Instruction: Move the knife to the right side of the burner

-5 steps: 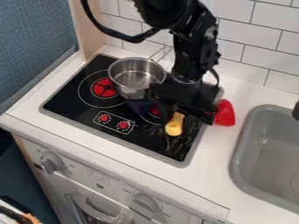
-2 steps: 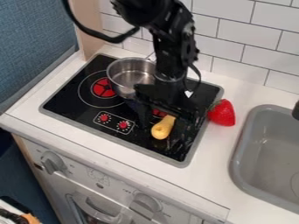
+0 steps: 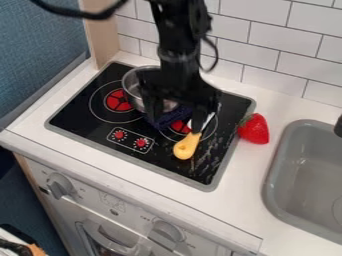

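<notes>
- My gripper (image 3: 177, 125) has moved across toward the pot (image 3: 133, 90) since the last frame; the knife (image 3: 186, 147) hasn't shifted.
- I've got the fingers wide apart, gripping nothing.
- The knife lies across the burner's (image 3: 180, 127) edge, its blade passing behind one fingertip, its handle nearer me.

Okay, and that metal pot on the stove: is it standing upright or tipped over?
Upright. The metal pot has its round opening facing up, though the robot's arm hides part of it.
</notes>
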Controlling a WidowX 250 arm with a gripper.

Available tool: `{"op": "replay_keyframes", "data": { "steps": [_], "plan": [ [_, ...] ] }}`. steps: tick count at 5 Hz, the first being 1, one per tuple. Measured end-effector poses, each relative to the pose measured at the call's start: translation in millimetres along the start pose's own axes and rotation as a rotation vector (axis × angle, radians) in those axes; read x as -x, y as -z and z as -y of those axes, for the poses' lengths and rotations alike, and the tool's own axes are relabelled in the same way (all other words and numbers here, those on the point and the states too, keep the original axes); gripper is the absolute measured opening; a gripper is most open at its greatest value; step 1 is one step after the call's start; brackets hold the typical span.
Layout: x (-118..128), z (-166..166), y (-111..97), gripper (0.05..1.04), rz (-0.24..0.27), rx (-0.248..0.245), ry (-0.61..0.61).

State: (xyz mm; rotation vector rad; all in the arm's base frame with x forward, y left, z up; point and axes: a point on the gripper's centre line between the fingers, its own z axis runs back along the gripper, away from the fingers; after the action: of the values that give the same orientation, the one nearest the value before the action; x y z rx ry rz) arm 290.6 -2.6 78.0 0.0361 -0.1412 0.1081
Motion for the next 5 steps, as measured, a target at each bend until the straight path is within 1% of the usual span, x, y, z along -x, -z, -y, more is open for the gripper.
{"op": "replay_keyframes", "data": {
  "steps": [1, 2, 3, 4, 5],
  "plan": [
    [-13, -9, -22, 1.001, -0.025, -0.06, -0.134],
    [-14, -25, -24, 1.001, -0.045, -0.098, -0.169],
    [-23, -23, -31, 1.001, -0.029, -0.095, -0.124],
    [-38, -16, -40, 1.001, -0.016, -0.105, -0.101],
    [-48, -34, -43, 1.001, -0.008, -0.155, -0.148]
  ]
}}
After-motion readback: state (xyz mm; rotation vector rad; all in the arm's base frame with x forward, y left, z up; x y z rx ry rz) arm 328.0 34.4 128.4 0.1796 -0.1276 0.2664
